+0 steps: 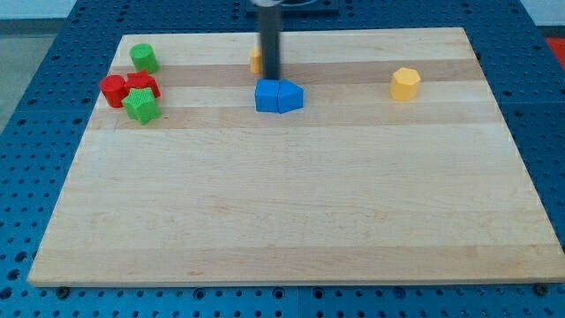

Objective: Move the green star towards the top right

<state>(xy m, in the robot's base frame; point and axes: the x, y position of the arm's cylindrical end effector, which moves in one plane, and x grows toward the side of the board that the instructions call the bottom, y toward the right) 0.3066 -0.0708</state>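
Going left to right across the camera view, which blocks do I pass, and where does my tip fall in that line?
Red cylinder → green star → yellow block behind the rod → my tip → blue blocks just below it → yellow hexagon. The green cylinder and second red block overlap the star's column, so I've left them out.

Worktop [291,221]: pale wood board on blue perforated base [26,35]; green cylinder [144,58] near top-left corner; two red blocks [127,88] touching, just below it; two blue blocks [279,96] side by side, touching, upper centre; yellow block [254,61] above them, partly hidden; yellow hexagonal block [405,84] alone, upper right.
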